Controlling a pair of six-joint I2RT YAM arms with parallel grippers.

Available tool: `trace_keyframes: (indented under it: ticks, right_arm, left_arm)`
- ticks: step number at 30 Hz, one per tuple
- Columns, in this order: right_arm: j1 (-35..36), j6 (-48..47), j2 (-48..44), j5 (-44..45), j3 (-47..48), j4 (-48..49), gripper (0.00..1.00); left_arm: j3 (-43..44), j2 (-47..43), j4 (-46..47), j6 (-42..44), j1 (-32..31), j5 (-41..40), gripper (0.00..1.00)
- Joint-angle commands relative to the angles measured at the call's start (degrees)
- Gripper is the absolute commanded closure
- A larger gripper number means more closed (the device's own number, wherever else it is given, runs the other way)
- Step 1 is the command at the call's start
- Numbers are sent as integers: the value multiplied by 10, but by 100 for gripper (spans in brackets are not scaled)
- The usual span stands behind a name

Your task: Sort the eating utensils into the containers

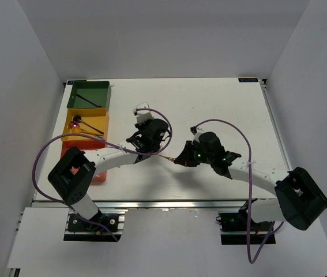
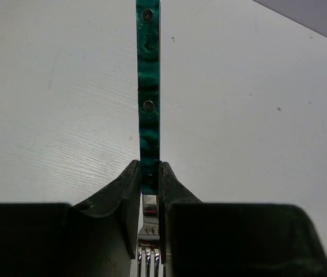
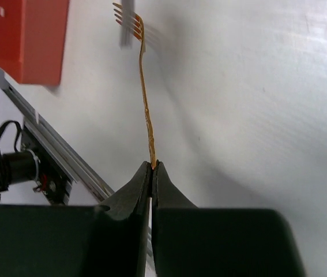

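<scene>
Left gripper [image 2: 150, 231] clamped tight on teal fork [image 2: 149, 104], right gripper [image 3: 152, 173] pinching gold fork [image 3: 145, 98], both mid-table above white surface [image 1: 209, 104]; trays [image 1: 87, 93] along left edge.

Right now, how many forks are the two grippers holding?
2. The left gripper is shut on the teal-handled fork. The right gripper is shut on the orange fork. The arms may hide other forks on the table.
</scene>
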Motion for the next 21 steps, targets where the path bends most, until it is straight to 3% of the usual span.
trace_keyframes:
  ticks: [1,8,9,13,14,16,21]
  right_arm:
    - [5,-3,-38,33,-20,-16,100]
    - [-3,-19,34,86,-6,-31,100]
    - [-5,-16,46,90,-7,-29,95]
    - [-7,7,61,127,-5,-51,22]
    - [-7,6,46,151,-6,-56,11]
    - [-7,5,24,181,-4,-73,10]
    - [-8,-19,-67,283,18,-168,11]
  left_arm:
    - [37,0,0,26,5,-40,100]
    - [59,-18,-44,19,9,-85,100]
    - [71,-22,-59,17,13,-98,100]
    - [109,-42,-150,-26,47,-86,100]
    - [113,-47,-174,-30,61,-71,100]
    - [116,-59,-176,-26,107,-8,100]
    - [159,-74,-227,-16,218,32,100]
